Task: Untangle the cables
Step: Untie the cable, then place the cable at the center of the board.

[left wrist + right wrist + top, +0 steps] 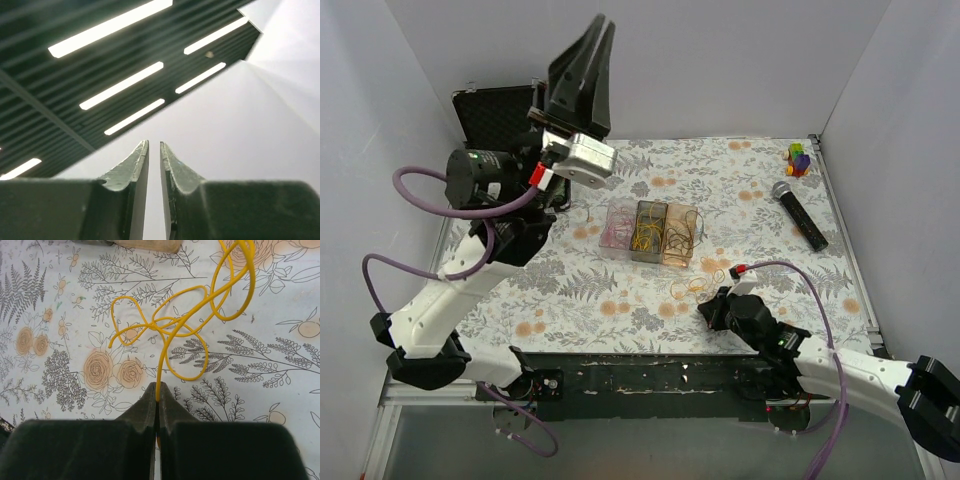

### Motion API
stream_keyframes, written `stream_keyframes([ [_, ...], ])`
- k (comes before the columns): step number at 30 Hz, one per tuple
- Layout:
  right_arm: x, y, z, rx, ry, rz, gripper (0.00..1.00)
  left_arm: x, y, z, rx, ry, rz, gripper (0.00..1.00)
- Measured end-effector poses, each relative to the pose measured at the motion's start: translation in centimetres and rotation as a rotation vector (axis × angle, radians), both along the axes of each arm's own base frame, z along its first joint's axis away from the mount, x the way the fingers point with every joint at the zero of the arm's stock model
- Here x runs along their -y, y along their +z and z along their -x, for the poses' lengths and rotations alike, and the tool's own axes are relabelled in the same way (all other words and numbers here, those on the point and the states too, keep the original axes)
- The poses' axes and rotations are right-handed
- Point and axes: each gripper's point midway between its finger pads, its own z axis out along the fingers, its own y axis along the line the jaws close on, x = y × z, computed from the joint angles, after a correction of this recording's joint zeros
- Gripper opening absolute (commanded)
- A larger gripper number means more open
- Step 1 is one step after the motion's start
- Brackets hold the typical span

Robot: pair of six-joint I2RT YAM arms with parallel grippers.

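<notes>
The right pincer [157,390] is clamped on the near end of the thin yellow looped cable [172,326], whose tangle trails across the floral tabletop [60,300] toward its far edge, while the left pincer [154,145], barely parted and empty, points ceilingward.

The table cover [60,300] looks like a flat, matt printed cloth, and the yellow cable [160,375] lying on it has a smooth, slightly glossy plastic sheath. The fingers of the right gripper [157,390] and the left gripper [154,150] are dark, matt plastic, those of the left scuffed pale along their edges. The compartment box [632,205] is clear, shiny plastic; the microphone [800,215] has a matt black body and a silvery metal mesh head; the left arm [450,295] wears smooth white plastic shells.
</notes>
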Motion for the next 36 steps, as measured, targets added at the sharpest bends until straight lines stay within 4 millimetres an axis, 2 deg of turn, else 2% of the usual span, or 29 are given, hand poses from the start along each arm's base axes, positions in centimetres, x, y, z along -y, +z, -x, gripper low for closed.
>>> stream_keyframes([
  [9,0.3,1.2,0.0,0.034,-0.003,-0.022,0.01,5.8,-9.8,-4.2,-0.238,-0.104,-0.143,0.09],
  [13,0.4,1.3,0.0,0.037,-0.005,-0.025,0.01,7.8,-12.4,-5.6,-0.317,-0.128,-0.184,0.1],
  [14,0.4,1.3,0.0,0.037,-0.005,-0.025,0.01,7.9,-12.8,-5.9,-0.342,-0.13,-0.187,0.13],
  [15,0.5,1.3,0.1,0.036,-0.005,-0.022,0.01,7.8,-13.4,-6.2,-0.371,-0.129,-0.182,0.24],
  [17,0.6,1.3,0.1,0.037,-0.005,-0.018,0.01,7.4,-15.8,-6.7,-0.441,-0.122,-0.188,0.56],
  [19,0.6,1.4,0.1,0.043,-0.003,-0.019,0.01,6.7,-20.3,-7.6,-0.559,-0.103,-0.221,0.62],
  [22,0.6,1.5,0.1,0.05,-0.001,-0.018,0.01,4.6,-28.1,-10.6,-0.785,-0.045,-0.266,0.66],
  [24,0.7,1.4,0.2,0.048,0.0,-0.011,0.01,2.5,-33.5,-12.9,-0.939,0.023,-0.291,0.67],
  [26,0.8,1.3,0.2,0.047,0.002,-0.003,0.01,-0.6,-40.0,-15.4,-1.123,0.112,-0.313,0.69],
  [29,0.9,1.2,0.2,0.05,0.007,0.009,0.01,-4.8,-47.9,-16.8,-1.349,0.214,-0.339,0.73],
  [32,0.9,1.1,0.2,0.053,0.009,0.014,0.01,-7.2,-52.9,-16.2,-1.486,0.257,-0.368,0.75],
  [36,1.0,1.0,0.2,0.052,0.011,0.02,0.01,-9.4,-56.8,-15.1,-1.611,0.27,-0.378,0.83],
])
